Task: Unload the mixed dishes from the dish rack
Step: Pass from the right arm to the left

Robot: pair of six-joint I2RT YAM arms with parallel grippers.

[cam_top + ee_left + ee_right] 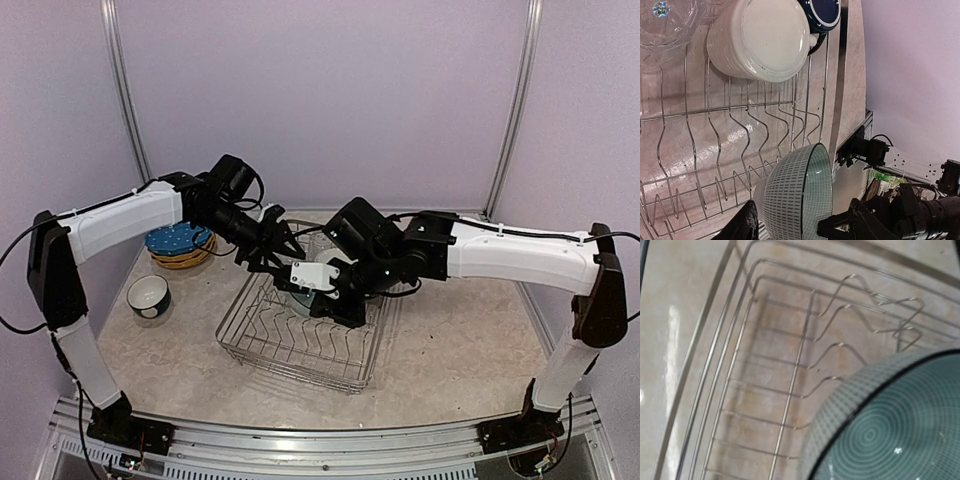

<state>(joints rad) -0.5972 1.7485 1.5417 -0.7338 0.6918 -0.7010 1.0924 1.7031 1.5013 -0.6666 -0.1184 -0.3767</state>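
Teal bowl (pixel 797 195), held above the rack (pixel 740 108) by the right pincer, sits between the left pincer's (pixel 801 222) half-open, empty jaws, placed to clamp it.

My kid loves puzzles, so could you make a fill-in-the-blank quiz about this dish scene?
1. The stack of plates on the table has a ___ plate on top.
2. The fingers of the left gripper straddle the patterned ___.
3. The cream mug lies inside the wire ___.
Missing words: blue; bowl; dish rack.
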